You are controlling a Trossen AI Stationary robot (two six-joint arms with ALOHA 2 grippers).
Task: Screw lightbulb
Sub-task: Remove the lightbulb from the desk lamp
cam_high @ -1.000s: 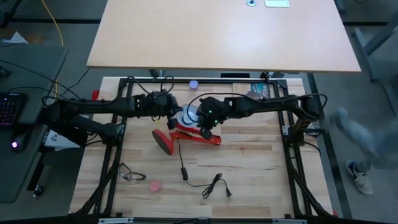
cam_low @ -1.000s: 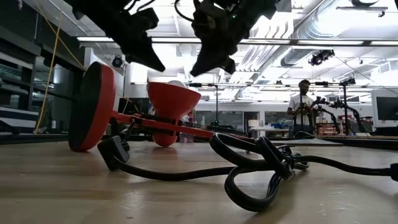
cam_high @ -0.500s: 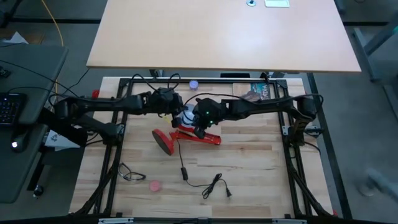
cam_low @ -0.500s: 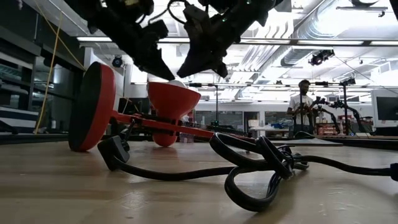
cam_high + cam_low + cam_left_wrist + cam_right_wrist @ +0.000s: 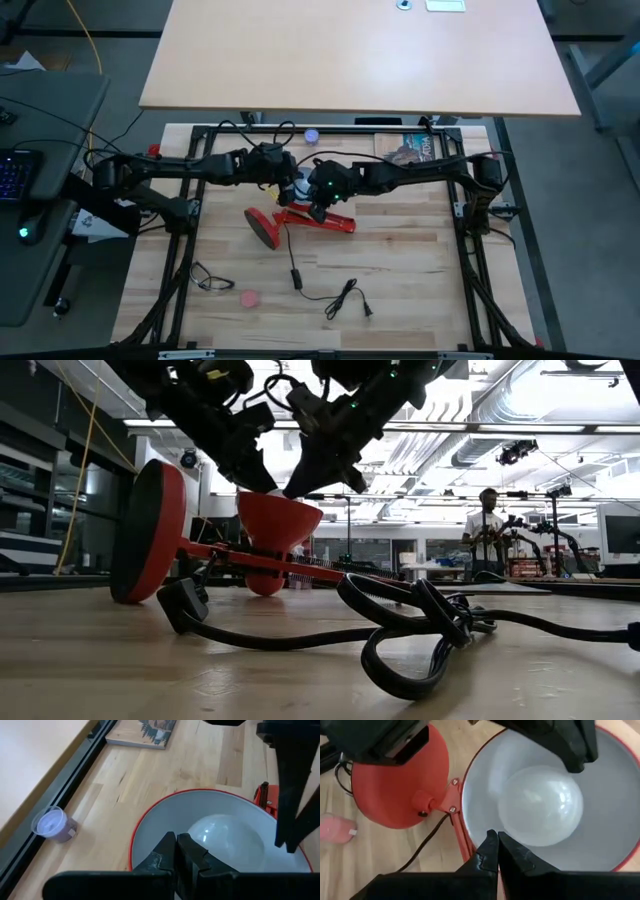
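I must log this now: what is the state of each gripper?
Left gripper: closed, holding nothing, above the lamp shade.
Right gripper: closed, holding nothing, above the same shade.

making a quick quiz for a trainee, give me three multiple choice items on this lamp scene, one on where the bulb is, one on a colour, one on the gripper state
1. Where is the lightbulb?
A. inside the lamp's shade
B. on the table by the cord
C. held above the table

2. What colour is the lamp base?
A. blue
B. red
C. green

3. How do the left gripper and right gripper stand?
A. both wide open
B. only the left open
C. both shut

Answers:
1 A, both wrist views show the bulb sitting within the shade.
2 B, the round base shows red from above.
3 C, in each wrist view the fingertips meet with nothing between them.
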